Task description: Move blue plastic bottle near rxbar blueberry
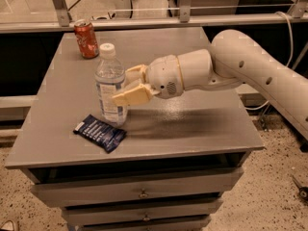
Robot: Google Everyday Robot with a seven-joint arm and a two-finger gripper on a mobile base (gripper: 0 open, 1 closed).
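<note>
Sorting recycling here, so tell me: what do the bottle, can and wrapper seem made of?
The blue plastic bottle, standing at the gripper jaws: clear glossy plastic, see-through. The red can: likely painted metal, shiny silvery rim. The rxbar blueberry: probably plastic film, creased with slight sheen.

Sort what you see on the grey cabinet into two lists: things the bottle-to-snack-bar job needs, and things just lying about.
Job: blue plastic bottle, upright; rxbar blueberry, flat in front of it; gripper, opening at the bottle.
Lying about: red soda can, back left corner.
</note>
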